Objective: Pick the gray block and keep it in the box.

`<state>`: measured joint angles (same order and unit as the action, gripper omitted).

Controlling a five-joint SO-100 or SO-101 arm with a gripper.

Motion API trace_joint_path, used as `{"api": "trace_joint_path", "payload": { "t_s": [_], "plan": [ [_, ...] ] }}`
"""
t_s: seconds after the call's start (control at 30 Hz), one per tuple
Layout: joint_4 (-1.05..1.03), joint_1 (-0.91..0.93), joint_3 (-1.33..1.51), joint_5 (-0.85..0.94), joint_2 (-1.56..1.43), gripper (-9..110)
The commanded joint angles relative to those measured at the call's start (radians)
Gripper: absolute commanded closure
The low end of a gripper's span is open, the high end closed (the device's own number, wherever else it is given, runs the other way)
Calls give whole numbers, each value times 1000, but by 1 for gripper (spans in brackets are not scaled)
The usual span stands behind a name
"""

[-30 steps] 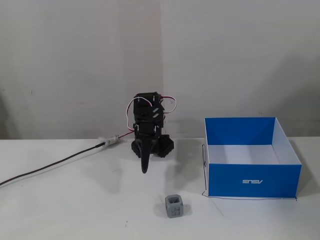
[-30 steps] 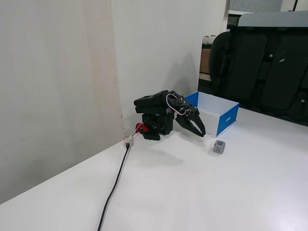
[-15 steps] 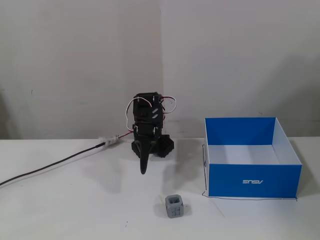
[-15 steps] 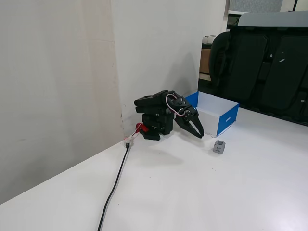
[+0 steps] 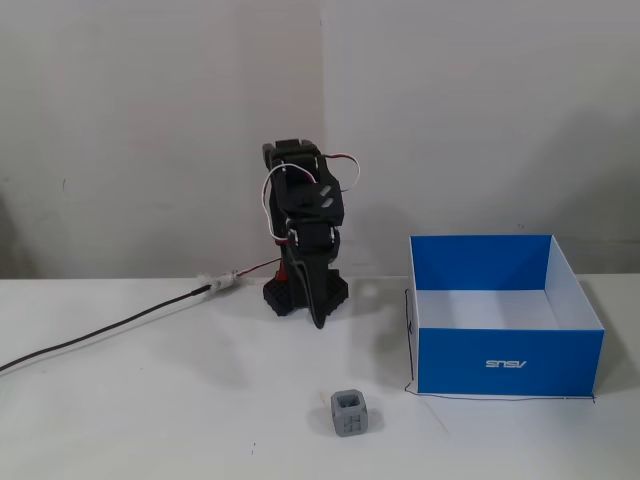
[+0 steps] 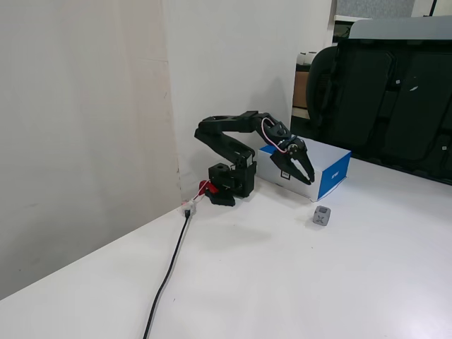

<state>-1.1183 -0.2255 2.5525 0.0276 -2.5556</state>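
Gray rounded plastic cube on the white table, near-left of the blue shallow cardboard box; black gripper hangs beyond it, jaws slightly apart and empty; black cable trails left.

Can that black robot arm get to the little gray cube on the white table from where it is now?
Probably yes. The small gray cube sits alone on bare white table, and the black arm's gripper hangs in the air well behind it, nothing between them.

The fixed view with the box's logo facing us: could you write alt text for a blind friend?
A small black robot arm stands folded on a white table, with a gray block in front of it. An open blue box sits to the right.
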Motion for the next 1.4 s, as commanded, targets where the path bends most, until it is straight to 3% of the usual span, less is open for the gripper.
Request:
{"api": "trace_joint_path", "payload": {
  "t_s": [0.0, 0.13, 0.17, 0.3, 0.77, 0.87, 0.9, 0.97, 1.13, 1.37],
  "plan": [
    [21, -23, -117, -11, 106, 101],
    [21, -37, -187, -21, 337, 95],
    [20, -38, -275, -21, 580, 85],
    [29, -69, -272, -21, 597, 72],
    [28, -49, -543, -25, 1077, 67],
    [29, -51, -577, -25, 1155, 71],
    [29, -52, -580, -25, 1163, 78],
    [28, -55, -581, -25, 1164, 101],
    [-18, -38, -614, -23, 1164, 101],
    [-265, 9, -778, -23, 980, 101]
  ]
}}
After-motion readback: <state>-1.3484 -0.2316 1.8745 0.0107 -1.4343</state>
